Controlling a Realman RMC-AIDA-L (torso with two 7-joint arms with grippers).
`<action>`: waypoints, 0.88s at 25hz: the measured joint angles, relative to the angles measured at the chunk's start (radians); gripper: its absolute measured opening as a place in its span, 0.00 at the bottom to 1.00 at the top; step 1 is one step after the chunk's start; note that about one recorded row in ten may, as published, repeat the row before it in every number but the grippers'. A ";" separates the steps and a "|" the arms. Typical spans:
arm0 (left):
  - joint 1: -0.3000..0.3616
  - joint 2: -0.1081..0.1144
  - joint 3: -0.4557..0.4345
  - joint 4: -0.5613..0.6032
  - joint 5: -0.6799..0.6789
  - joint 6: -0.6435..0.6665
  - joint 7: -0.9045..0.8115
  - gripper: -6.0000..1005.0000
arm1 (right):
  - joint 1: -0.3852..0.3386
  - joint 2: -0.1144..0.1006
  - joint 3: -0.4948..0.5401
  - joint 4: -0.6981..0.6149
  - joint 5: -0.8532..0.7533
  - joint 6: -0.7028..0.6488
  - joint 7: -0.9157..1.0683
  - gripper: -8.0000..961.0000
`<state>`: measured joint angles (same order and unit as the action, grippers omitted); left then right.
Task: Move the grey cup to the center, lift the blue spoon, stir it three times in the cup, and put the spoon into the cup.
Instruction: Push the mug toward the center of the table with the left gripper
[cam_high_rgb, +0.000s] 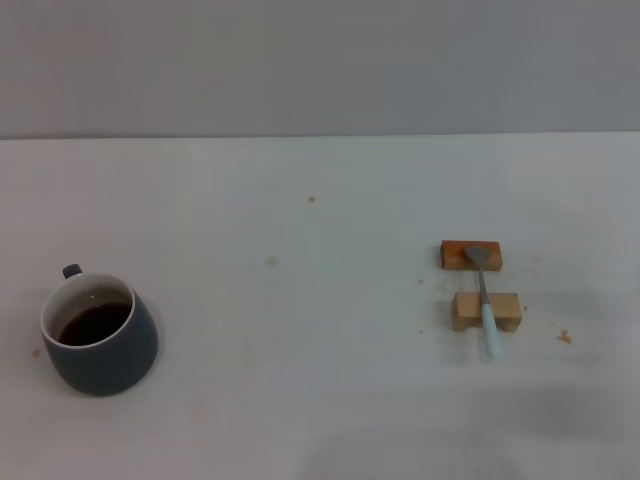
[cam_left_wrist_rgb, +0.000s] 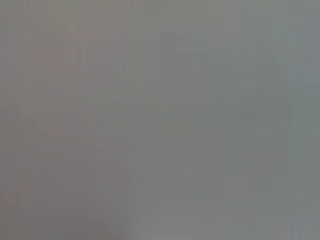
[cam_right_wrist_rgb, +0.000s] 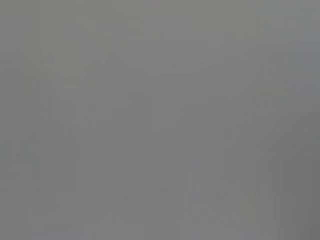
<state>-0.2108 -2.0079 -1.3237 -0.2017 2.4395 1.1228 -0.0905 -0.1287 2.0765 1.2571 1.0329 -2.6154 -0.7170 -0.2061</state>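
Observation:
The grey cup (cam_high_rgb: 100, 337) stands upright at the near left of the white table (cam_high_rgb: 320, 400), with dark brown liquid inside and its small handle toward the far side. The blue spoon (cam_high_rgb: 485, 300) lies at the right across two wooden blocks: its grey bowl rests on the reddish-brown block (cam_high_rgb: 455, 256) and its pale-blue handle crosses the light block (cam_high_rgb: 508, 311), pointing toward me. Neither gripper shows in the head view. Both wrist views show only a plain grey surface.
A grey wall runs behind the table's far edge (cam_high_rgb: 320, 136). A few small brown specks lie on the tabletop, one at the right (cam_high_rgb: 564, 337). The space between cup and spoon is bare tabletop.

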 joint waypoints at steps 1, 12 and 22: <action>0.001 0.000 0.000 0.000 -0.001 0.000 0.000 0.86 | 0.010 0.000 -0.011 -0.011 0.000 -0.001 0.013 0.47; 0.000 -0.014 -0.030 -0.005 0.000 0.010 -0.010 0.85 | 0.287 -0.003 -0.113 -0.389 -0.010 -0.158 0.259 0.47; 0.005 -0.035 -0.029 -0.008 0.001 0.031 -0.010 0.85 | 0.326 -0.002 -0.191 -0.397 -0.013 -0.218 0.316 0.47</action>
<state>-0.2062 -2.0428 -1.3529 -0.2093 2.4405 1.1538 -0.1009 0.1973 2.0742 1.0665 0.6358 -2.6280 -0.9351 0.1098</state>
